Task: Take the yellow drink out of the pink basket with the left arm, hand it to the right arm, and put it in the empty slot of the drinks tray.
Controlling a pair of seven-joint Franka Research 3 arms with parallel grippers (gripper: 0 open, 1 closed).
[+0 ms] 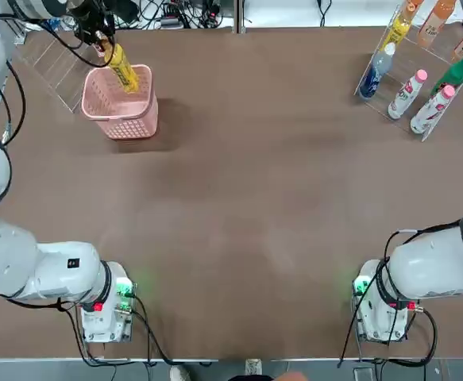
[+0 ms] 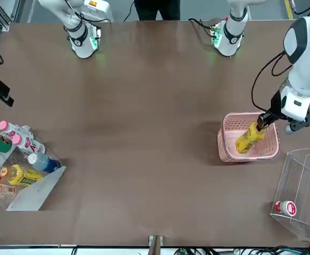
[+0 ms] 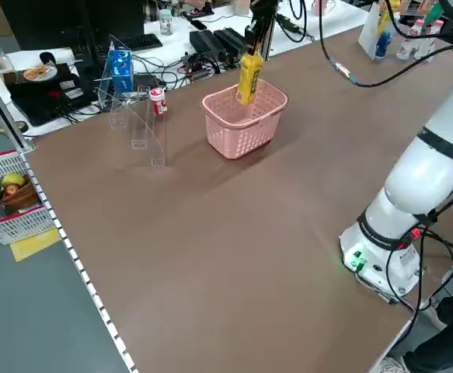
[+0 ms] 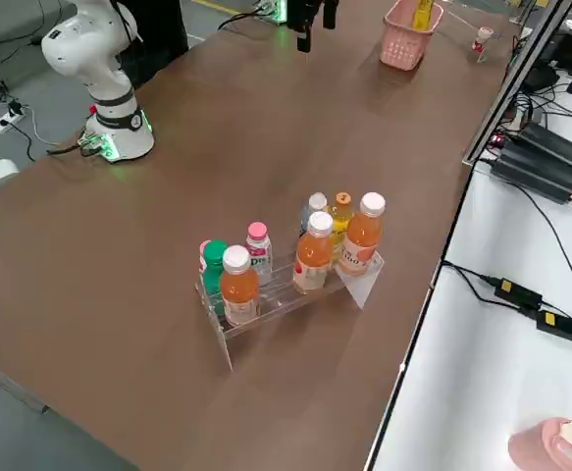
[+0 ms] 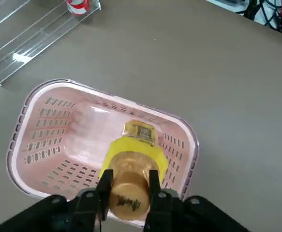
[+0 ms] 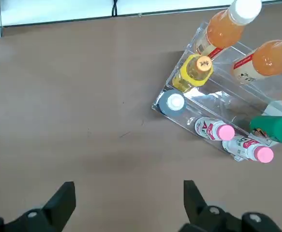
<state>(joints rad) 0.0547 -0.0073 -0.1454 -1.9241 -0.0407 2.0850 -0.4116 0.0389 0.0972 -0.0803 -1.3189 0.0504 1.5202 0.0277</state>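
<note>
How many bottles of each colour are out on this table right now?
Orange bottles: 3
Yellow bottles: 2, the yellow drink over the pink basket and another racked
White bottles with pink caps: 2
Blue bottle: 1
Green bottle: 1
Small red-and-white bottle: 1
Total: 10

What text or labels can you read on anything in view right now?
None can be read.
Yellow bottle in the left claw: dark label marks, blurred.
Pink-capped white bottles in the clear rack: red print, too small.
Orange bottles: labels too small.
</note>
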